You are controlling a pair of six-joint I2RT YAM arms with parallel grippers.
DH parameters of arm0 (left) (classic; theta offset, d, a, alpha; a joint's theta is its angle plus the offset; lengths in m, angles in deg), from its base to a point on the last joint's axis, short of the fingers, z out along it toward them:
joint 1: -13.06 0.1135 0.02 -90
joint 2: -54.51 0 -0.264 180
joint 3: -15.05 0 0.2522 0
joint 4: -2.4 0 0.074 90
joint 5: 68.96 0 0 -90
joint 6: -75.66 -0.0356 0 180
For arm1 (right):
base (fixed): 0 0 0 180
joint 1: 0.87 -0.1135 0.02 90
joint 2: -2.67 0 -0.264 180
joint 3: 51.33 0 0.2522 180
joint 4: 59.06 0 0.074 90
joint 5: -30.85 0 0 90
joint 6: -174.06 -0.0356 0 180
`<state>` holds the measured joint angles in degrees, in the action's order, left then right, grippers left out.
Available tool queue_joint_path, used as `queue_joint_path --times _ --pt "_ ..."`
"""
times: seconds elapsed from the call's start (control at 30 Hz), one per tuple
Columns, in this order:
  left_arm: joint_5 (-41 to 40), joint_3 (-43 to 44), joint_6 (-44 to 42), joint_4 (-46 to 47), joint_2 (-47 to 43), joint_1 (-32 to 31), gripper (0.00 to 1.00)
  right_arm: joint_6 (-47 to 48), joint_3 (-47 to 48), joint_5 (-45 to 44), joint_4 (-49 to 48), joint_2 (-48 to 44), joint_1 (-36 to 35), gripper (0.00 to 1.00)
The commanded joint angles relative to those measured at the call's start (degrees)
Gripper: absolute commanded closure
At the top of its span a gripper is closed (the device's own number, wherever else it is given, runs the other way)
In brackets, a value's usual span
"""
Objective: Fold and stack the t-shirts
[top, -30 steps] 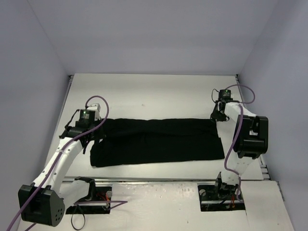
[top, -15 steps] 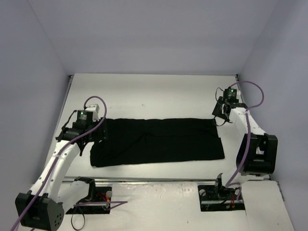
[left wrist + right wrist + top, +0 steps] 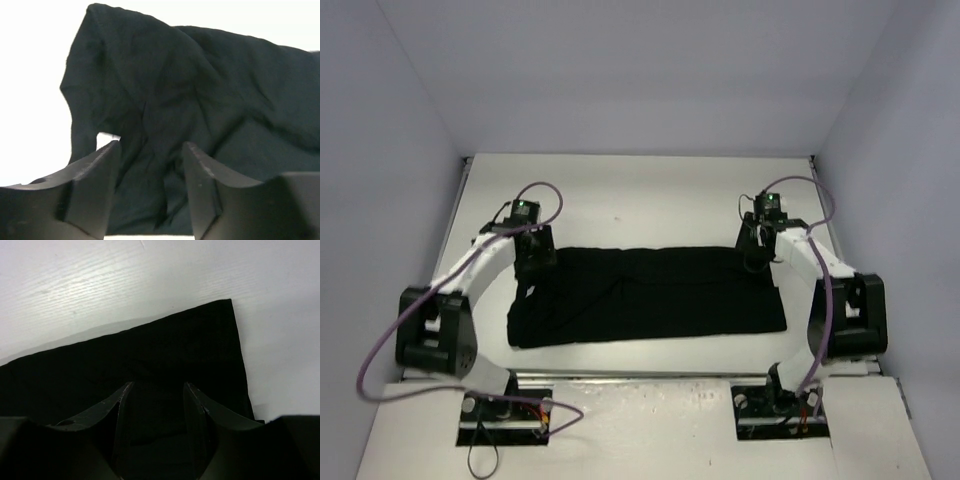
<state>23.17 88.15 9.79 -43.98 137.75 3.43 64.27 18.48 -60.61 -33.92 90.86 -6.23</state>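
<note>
Lying from left to right across the table (image 3: 640, 190), the black t-shirt (image 3: 650, 295) forms a long flat band, with its long axis parallel to the near edge. Each end is nearest to one pair of jaws. The left jaws are over the rumpled left end, and the right jaws are over the flat, sharp far right corner. Both pairs are spread apart and hold nothing, and cloth shows between them. Beyond the shirt, the smooth white table runs on to the walls.

T-shirt (image 3: 210, 90) cut off by both wrist views' edges, its near part behind end effector fingers (image 3: 95, 185).
</note>
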Motion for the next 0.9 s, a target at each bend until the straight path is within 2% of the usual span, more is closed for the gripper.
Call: queue_joint_path --times 0.0,0.2,0.47,0.63,0.73,0.87 --pt "-1.60 5.12 4.99 7.71 9.41 0.46 0.54 -1.47 -0.07 -0.60 -3.32 5.09 0.21 0.60" --pt "-5.44 9.94 5.97 8.93 20.79 1.38 0.57 -1.29 2.69 -0.43 -5.78 13.90 0.27 0.60" --pt "-4.57 17.31 5.40 8.81 28.39 5.88 0.57 1.85 13.49 -3.37 -5.66 23.80 0.89 0.61" --pt "-3.49 19.46 1.64 9.15 23.52 6.02 0.47 5.14 17.98 -4.65 -5.57 20.15 1.54 0.61" --pt "-3.17 19.17 0.24 8.92 16.24 5.86 0.42 7.32 19.31 -5.20 -5.23 15.64 1.89 0.60" --pt "-2.13 15.77 -0.02 7.28 8.90 4.27 0.41 6.47 17.13 -4.88 -4.21 11.38 3.60 0.60"
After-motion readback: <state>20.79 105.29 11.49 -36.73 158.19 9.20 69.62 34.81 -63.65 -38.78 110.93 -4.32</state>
